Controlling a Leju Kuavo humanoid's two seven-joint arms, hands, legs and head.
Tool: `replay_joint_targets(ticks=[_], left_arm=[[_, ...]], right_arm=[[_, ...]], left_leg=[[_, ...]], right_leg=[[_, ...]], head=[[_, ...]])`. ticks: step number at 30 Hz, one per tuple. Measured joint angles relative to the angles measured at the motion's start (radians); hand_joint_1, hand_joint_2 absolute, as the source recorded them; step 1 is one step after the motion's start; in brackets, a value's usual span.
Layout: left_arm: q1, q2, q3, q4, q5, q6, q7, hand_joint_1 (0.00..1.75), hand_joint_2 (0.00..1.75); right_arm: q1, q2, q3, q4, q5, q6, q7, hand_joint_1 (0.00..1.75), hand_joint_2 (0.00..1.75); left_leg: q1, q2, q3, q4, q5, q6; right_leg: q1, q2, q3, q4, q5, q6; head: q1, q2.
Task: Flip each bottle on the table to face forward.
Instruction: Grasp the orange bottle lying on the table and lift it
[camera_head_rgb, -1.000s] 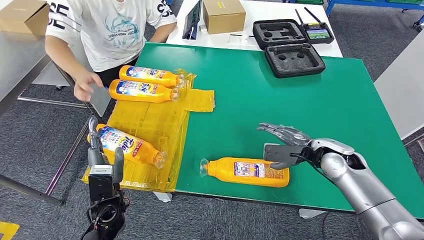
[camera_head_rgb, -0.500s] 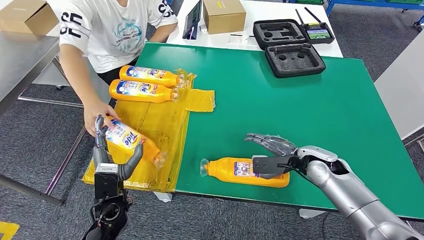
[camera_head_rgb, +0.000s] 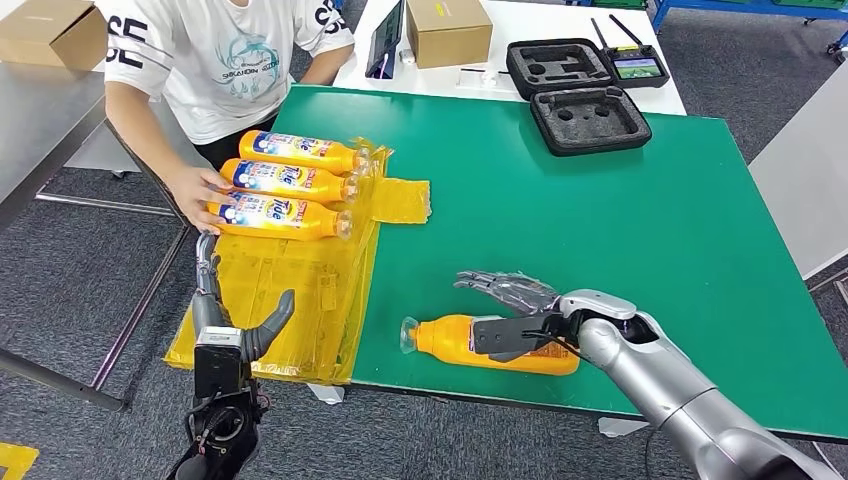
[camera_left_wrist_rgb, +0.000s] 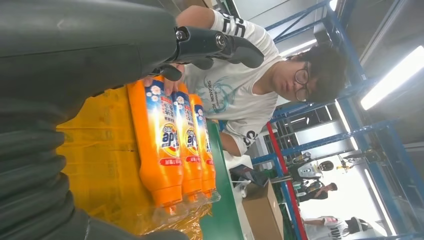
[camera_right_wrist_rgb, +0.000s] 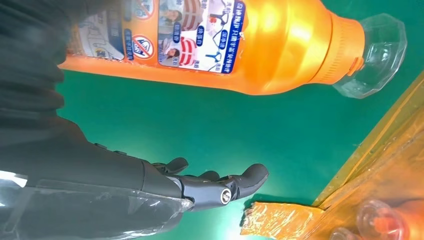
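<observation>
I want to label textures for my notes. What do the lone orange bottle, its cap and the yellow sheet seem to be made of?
Orange bottle: probably glossy plastic; bright highlights run along its smooth body, with a printed label.
Cap: clear faceted plastic, likely hard; the green table shows through it.
Yellow sheet: looks like thin plastic film or tape; it is wrinkled, shiny and torn at one edge.

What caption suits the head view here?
Right hand open over the back-label-up bottle on the green table; a person aligns three bottles on yellow sheet.
</observation>
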Motion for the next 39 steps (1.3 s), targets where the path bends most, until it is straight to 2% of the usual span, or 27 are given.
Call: replay_joint_targets(ticks=[14, 22, 25, 32, 39], left_arm=[[0.005, 0.001, -0.004, 0.000, 0.000, 0.006, 0.000, 0.00, 1.75], [0.025, 0.002, -0.002, 0.000, -0.007, 0.009, 0.000, 0.00, 1.75], [0.028, 0.002, 0.002, 0.000, -0.015, 0.005, 0.000, 0.00, 1.75], [0.029, -0.003, 0.011, 0.003, -0.030, -0.001, 0.000, 0.00, 1.75], [0.029, -0.004, 0.016, 0.006, -0.031, -0.013, 0.000, 0.00, 1.75]], right_arm=[[-0.005, 0.014, 0.034, 0.019, 0.003, -0.004, -0.008, 0.00, 1.75], [0.027, 0.003, 0.061, 0.010, 0.028, -0.018, -0.011, 0.00, 1.75], [0.043, -0.008, 0.067, 0.000, 0.041, -0.020, -0.006, 0.00, 1.75], [0.151, -0.063, 0.041, -0.092, 0.086, -0.057, 0.014, 0.00, 1.75], [0.167, -0.107, 0.021, -0.123, 0.086, -0.008, 0.014, 0.00, 1.75]], left_leg=[[0.000, 0.000, 0.000, 0.000, 0.000, 0.000], [0.000, 0.000, 0.000, 0.000, 0.000, 0.000], [0.000, 0.000, 0.000, 0.000, 0.000, 0.000], [0.000, 0.000, 0.000, 0.000, 0.000, 0.000], [0.000, 0.000, 0.001, 0.000, 0.000, 0.000]], right_leg=[[0.000, 0.000, 0.000, 0.000, 0.000, 0.000], [0.000, 0.000, 0.000, 0.000, 0.000, 0.000], [0.000, 0.000, 0.000, 0.000, 0.000, 0.000], [0.000, 0.000, 0.000, 0.000, 0.000, 0.000], [0.000, 0.000, 0.000, 0.000, 0.000, 0.000]], head=[[0.000, 0.000], [0.000, 0.000], [0.000, 0.000], [0.000, 0.000], [0.000, 0.000]])
